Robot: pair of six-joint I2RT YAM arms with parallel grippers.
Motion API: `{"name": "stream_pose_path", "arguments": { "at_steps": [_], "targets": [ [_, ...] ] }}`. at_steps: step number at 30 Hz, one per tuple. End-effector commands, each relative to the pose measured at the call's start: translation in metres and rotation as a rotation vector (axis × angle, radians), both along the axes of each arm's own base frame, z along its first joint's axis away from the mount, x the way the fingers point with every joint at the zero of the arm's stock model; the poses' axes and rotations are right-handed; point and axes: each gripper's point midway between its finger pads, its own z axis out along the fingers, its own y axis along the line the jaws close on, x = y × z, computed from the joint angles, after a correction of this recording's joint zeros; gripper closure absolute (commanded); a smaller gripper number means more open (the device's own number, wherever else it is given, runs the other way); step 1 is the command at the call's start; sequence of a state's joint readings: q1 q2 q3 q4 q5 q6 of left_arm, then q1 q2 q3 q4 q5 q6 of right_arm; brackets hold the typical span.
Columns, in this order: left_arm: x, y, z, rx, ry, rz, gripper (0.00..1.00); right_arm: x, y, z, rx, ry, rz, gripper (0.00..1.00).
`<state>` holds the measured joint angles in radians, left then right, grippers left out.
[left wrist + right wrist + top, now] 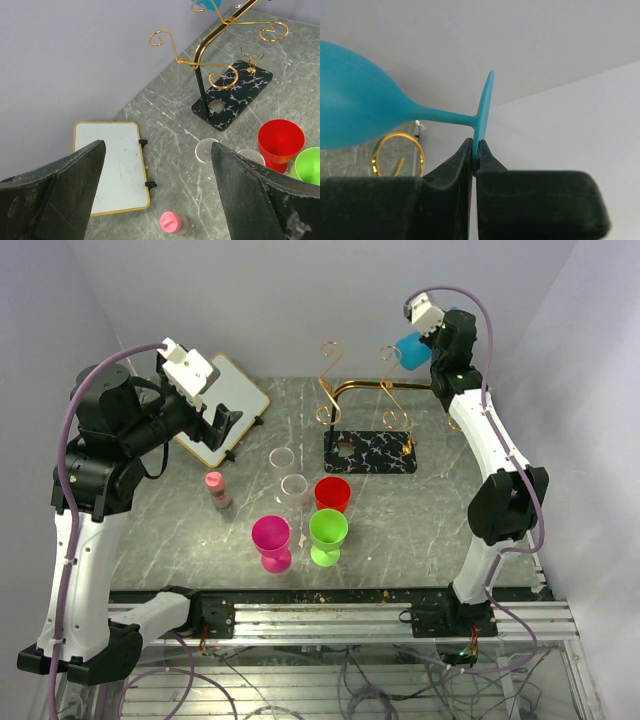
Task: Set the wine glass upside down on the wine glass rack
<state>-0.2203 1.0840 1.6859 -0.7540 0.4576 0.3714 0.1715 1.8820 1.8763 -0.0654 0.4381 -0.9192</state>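
My right gripper [475, 146] is shut on the foot disc of a blue wine glass [355, 112], which lies sideways, its bowl pointing left. In the top view the blue wine glass [411, 348] hangs high at the back right, beside the right scroll arms of the wine glass rack [370, 390]. The rack is gold wire on a black veined base [372, 452]; its stand [207, 62] also shows in the left wrist view. A gold scroll loop [398, 153] sits just below the bowl. My left gripper [159, 200] is open and empty, high over the table's left side.
A white gold-edged board [222, 407] lies at the back left. A small pink-capped bottle [217, 489] stands near it. Two clear glasses [283, 459], a red cup [332, 494], a green glass [327, 535] and a magenta glass [271, 540] stand mid-table.
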Motion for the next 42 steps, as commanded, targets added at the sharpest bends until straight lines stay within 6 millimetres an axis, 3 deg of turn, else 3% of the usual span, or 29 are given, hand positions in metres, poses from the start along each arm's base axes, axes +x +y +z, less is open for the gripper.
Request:
{"name": "stream_pose_path", "arguments": {
  "at_steps": [1, 20, 42],
  "targets": [
    [-0.004, 0.0, 0.008, 0.005, -0.024, -0.017, 0.03, -0.001, 0.013, 0.0, -0.058, 0.006, 0.086, 1.0],
    [-0.005, -0.002, 0.006, 0.014, -0.022, -0.035, 0.04, -0.039, 0.019, -0.01, -0.183, 0.048, 0.14, 1.0],
    [-0.01, -0.002, 0.006, 0.018, -0.03, -0.042, 0.04, -0.055, -0.007, -0.013, -0.251, 0.085, 0.04, 1.0]
  ]
}}
